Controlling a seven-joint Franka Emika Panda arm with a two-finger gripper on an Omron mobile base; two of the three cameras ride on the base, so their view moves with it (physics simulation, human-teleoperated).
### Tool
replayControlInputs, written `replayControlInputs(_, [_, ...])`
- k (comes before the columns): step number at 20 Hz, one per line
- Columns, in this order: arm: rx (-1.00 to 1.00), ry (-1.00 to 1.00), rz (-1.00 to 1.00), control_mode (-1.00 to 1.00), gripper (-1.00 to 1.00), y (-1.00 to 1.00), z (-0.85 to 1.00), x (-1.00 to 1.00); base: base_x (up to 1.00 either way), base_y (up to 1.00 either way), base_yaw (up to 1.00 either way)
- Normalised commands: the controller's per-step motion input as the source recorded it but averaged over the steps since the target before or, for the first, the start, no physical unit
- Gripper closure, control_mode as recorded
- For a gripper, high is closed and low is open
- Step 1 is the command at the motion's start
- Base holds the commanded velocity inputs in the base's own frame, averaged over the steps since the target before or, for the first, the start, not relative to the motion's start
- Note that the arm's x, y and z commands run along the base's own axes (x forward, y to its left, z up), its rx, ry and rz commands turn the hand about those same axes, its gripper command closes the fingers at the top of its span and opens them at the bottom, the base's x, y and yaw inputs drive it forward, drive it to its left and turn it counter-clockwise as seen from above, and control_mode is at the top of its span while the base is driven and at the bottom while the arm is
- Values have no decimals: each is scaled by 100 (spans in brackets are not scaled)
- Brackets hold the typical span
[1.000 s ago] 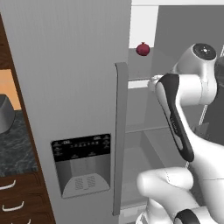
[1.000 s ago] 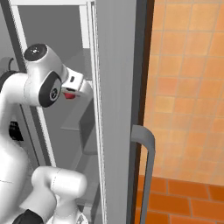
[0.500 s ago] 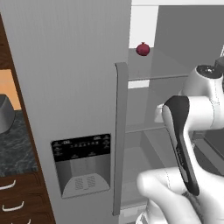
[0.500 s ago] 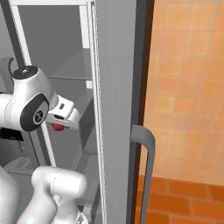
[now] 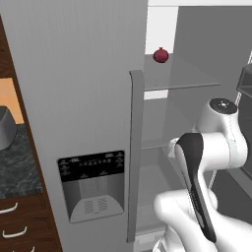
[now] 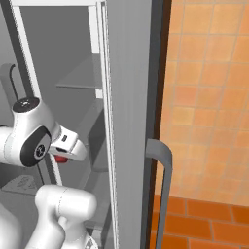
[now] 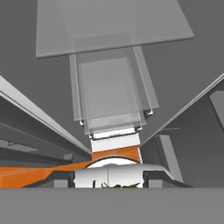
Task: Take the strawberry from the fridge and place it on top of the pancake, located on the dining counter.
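Observation:
The fridge (image 5: 74, 88) has its left door with the black dispenser panel closed and its right side open, glass shelves (image 5: 182, 81) showing inside. In the right base view my gripper (image 6: 62, 154) hangs low in front of the open compartment, shut on the small red strawberry (image 6: 61, 158), which peeks out under the white hand. In the hand view the dark fingertips (image 7: 151, 177) sit at the bottom, facing the stacked glass shelves (image 7: 111, 92). The pancake and the dining counter are out of view.
A dark maroon round fruit (image 5: 160, 55) sits on the upper shelf. The open right fridge door (image 6: 129, 121) with its long handle (image 6: 161, 160) stands close on the right of my hand. A dark speckled counter (image 5: 15, 157) and drawers lie to the left. Orange tiles (image 6: 209, 97) cover the wall.
My hand has come down and back out of the shelf area with the strawberry still in it. The fruit on the upper shelf has not moved.

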Motion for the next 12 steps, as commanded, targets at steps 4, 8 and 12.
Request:
replayControlInputs(4, [0, 0, 0, -100, 100, 0, 0, 0, 0, 0, 0])
replayControlInputs(8, [0, 0, 0, 100, 100, 0, 0, -2, -8, 0, 0])
replayControlInputs(12, [0, 0, 0, 100, 100, 0, 0, 0, -58, 0, 0])
